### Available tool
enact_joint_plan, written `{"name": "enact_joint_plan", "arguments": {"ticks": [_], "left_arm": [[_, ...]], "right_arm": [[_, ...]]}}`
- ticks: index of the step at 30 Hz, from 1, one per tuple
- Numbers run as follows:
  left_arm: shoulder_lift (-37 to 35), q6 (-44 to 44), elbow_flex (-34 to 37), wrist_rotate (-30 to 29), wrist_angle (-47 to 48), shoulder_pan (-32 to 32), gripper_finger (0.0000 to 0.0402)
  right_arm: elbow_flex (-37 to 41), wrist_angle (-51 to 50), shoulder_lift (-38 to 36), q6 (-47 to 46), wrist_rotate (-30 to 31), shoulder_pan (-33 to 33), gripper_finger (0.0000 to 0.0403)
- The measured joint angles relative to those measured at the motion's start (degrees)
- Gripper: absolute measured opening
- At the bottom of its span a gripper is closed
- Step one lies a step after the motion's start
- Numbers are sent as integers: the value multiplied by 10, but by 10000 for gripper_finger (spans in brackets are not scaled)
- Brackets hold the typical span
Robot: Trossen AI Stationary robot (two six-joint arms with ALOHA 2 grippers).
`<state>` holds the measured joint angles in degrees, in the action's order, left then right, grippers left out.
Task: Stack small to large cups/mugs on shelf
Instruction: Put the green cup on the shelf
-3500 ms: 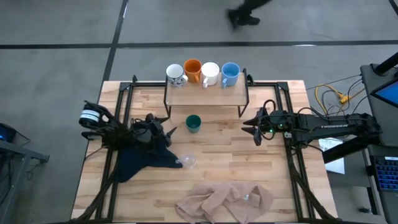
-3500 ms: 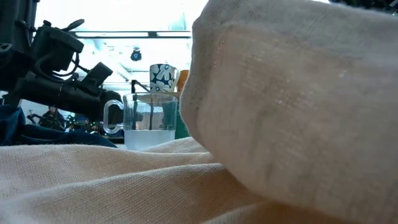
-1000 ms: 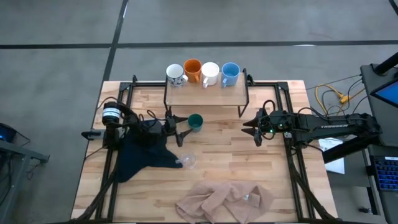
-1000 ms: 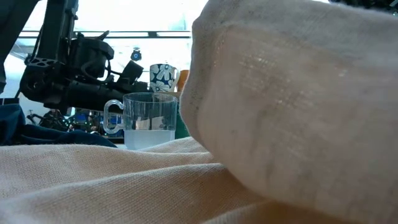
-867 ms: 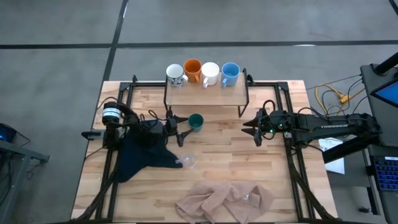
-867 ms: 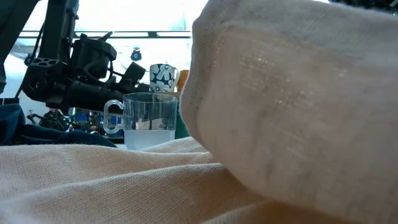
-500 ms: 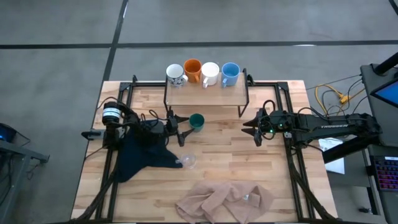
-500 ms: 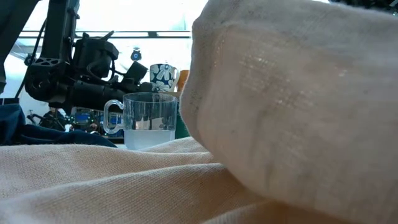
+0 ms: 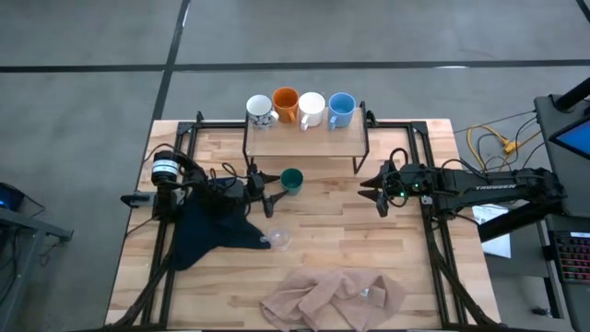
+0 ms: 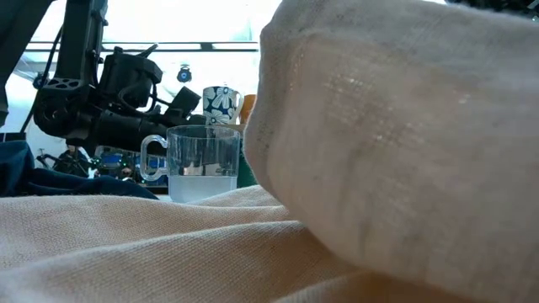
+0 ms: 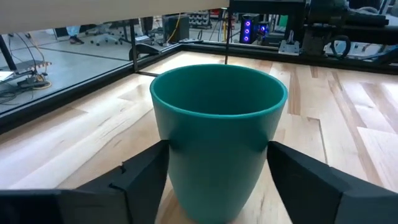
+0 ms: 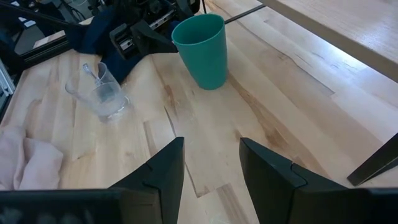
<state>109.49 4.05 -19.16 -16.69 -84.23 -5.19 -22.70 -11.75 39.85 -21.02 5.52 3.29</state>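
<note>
Green cup (image 11: 217, 134) upright on your table before the shelf (image 9: 305, 138), between left gripper (image 9: 269, 191) fingers, clamped on its sides, right gripper (image 9: 373, 195) parted, empty, well apart.

shelf (image 9: 306, 138): 12 o'clock on the table (image 9: 406, 267), bearing four mugs (image 9: 300, 107)
lone mug (image 9: 291, 180): just before the shelf
glass cup (image 9: 280, 240): centre
crumpled cloth (image 9: 334, 297): 6 o'clock
other cloth (image 9: 210, 231): 9 o'clock
</note>
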Motion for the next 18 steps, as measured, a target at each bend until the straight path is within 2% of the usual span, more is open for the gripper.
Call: {"name": "enact_joint_plan", "arguments": {"ticks": [9,18], "left_arm": [[0,-1,0,0,0,0,187],[0,0,0,0,8,-1,178]], "right_arm": [[0,0,0,0,0,0,148],[0,0,0,-9,0,0,148]]}}
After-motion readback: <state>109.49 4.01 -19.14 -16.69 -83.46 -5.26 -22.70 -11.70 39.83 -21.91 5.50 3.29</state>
